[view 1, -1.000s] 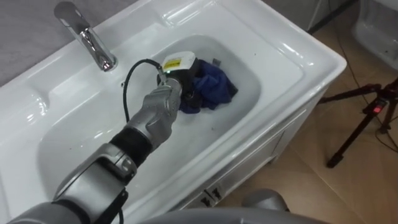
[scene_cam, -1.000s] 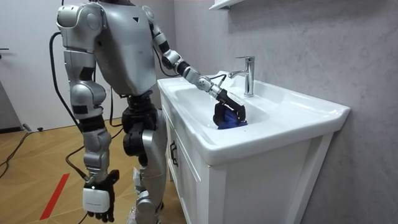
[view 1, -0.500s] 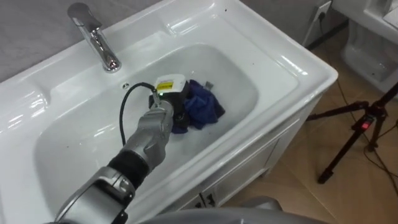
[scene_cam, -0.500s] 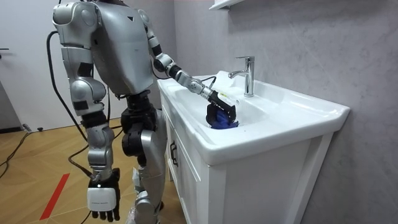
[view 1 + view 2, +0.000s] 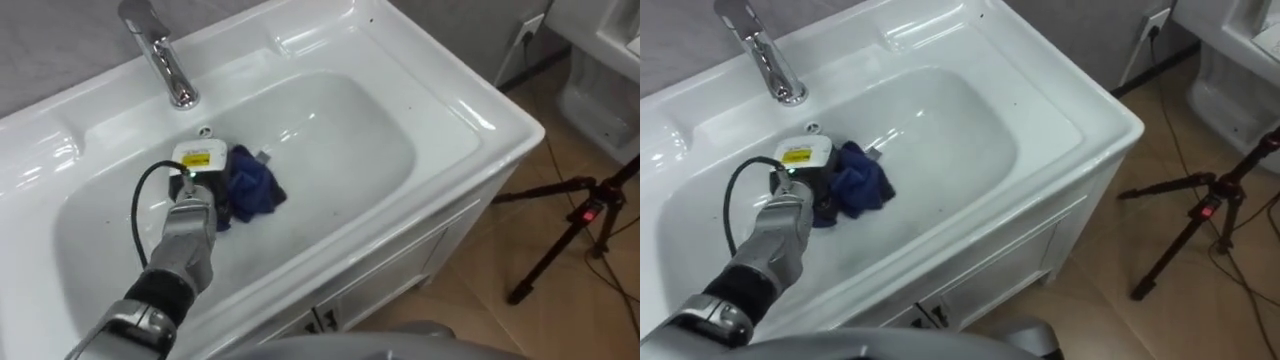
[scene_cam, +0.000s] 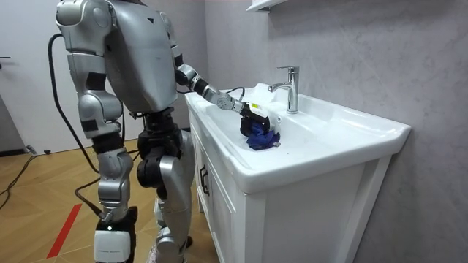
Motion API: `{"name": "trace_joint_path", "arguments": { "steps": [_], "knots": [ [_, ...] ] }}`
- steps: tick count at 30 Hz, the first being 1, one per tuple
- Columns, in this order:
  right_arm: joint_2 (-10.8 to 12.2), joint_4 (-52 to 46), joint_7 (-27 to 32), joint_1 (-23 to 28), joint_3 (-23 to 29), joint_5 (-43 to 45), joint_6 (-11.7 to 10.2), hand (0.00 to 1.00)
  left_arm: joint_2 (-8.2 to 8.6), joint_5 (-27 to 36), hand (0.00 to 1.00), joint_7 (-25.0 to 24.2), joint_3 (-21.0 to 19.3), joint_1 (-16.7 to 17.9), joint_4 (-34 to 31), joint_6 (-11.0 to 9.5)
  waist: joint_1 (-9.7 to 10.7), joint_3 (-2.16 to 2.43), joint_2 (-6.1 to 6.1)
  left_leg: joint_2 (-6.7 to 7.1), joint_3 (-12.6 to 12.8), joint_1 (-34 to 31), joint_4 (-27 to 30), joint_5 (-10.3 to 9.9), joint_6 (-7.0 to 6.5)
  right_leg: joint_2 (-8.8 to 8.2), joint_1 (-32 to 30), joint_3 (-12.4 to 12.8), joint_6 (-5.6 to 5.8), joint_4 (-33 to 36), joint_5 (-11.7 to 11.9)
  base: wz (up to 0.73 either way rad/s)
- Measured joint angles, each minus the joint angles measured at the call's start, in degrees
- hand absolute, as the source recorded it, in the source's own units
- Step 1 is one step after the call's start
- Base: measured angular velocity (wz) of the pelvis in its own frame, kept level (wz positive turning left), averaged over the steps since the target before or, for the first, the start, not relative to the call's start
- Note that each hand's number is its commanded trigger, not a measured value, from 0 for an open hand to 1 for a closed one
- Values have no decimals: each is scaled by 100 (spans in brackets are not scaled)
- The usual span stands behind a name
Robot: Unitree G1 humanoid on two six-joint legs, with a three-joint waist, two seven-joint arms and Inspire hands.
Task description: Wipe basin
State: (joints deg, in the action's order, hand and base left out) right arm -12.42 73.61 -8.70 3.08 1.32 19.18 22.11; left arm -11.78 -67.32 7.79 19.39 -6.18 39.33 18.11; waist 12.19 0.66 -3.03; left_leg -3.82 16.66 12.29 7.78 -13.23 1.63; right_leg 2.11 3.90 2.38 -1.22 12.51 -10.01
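Observation:
A white basin is set in a white cabinet top, with a chrome tap at its back rim. My left hand reaches down into the bowl's left half, its fingers curled on a crumpled blue cloth that lies on the basin floor just right of the hand. In the room view the same left hand and cloth sit below the tap. My right hand hangs by my side near the floor.
A small round hole sits in the bowl's wall behind my hand. A black tripod stands on the wooden floor to the right of the cabinet. A wall socket is at the upper right.
My left hand has dragged the blue cloth leftwards across the basin floor, from the bowl's right part to below the tap. My body has leaned toward the room view's left.

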Motion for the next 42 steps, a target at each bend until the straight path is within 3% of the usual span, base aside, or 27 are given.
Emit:
{"name": "trace_joint_path", "arguments": {
  "steps": [2, 3, 4, 8, 15, 20, 26, 32, 34, 40, 42],
  "knots": [
    [-15, 2, -2, 8, 6, 46, -47, 0, -2, -265, 100, 241, -19, 158, 1, 10, -50, 44, 4, -39, -29, -18, 0, 19, 32, 25, 16, -60, -37, -84, 30, 7],
    [-27, 0, -7, 39, 6, 61, -79, 0, -11, -394, 100, 382, -24, 287, 3, 35, -79, 90, 8, -53, -98, -35, 5, 34, 54, 34, 30, -103, -52, -92, 31, 16],
    [-46, -8, -10, 42, 18, 66, -102, 0, -19, -514, 100, 531, -50, 390, 3, 65, -138, 96, -3, -62, -142, -48, 11, 44, 69, 40, 28, -122, -65, -90, 29, 14],
    [-107, -8, 51, 13, 120, 59, -154, 0, -64, -536, 100, 798, -136, 518, 53, 194, -295, 95, -29, -65, -301, -71, 11, 83, 90, 29, 44, -227, -91, -93, 22, 16],
    [-141, 8, 82, -35, 117, 70, -153, 0, -69, -558, 100, 1060, -338, 580, 96, 189, -640, 86, -122, -46, -506, -155, 29, 134, 85, -22, 65, -435, -113, -88, 1, 15],
    [-185, 10, 124, -137, 124, 112, -165, 0, -76, -595, 100, 1223, -349, 574, 95, 180, -731, 95, -206, -19, -749, -373, 83, 218, 100, -73, -41, -655, -145, -72, -13, 21],
    [-284, 13, 336, -172, 118, 108, -219, 0, -86, -615, 100, 1403, -349, 632, -92, 176, -1049, 104, -217, -29, -1006, -510, 81, 357, 157, -101, -87, -897, -254, -75, -64, 19],
    [-358, -35, 416, -160, 110, 164, -206, 0, -180, -613, 100, 1512, -363, 982, -507, 177, -1283, 115, -219, -60, -1219, -569, 92, 461, 209, -109, -89, -1121, -382, 26, -142, 9],
    [-382, -34, 429, -184, 78, 193, -216, 0, -206, -614, 100, 1461, -414, 1138, -712, 176, -1428, 130, -237, -78, -1301, -566, 88, 488, 221, -120, -48, -1324, -407, 27, -157, -4],
    [-386, -25, 433, -236, -15, 156, -395, 0, -209, -614, 100, 1412, -414, 1177, -742, 176, -1566, 130, -240, -80, -1423, -494, 38, 548, 240, -202, 36, -2060, -444, 23, -185, -1],
    [-386, -19, 433, -245, -18, 109, -393, 0, -209, -610, 100, 1384, -414, 1177, -742, 176, -1561, 129, -239, -73, -1494, -468, 20, 548, 241, -217, 60, -2158, -453, 7, -195, -5]
  ]
}}
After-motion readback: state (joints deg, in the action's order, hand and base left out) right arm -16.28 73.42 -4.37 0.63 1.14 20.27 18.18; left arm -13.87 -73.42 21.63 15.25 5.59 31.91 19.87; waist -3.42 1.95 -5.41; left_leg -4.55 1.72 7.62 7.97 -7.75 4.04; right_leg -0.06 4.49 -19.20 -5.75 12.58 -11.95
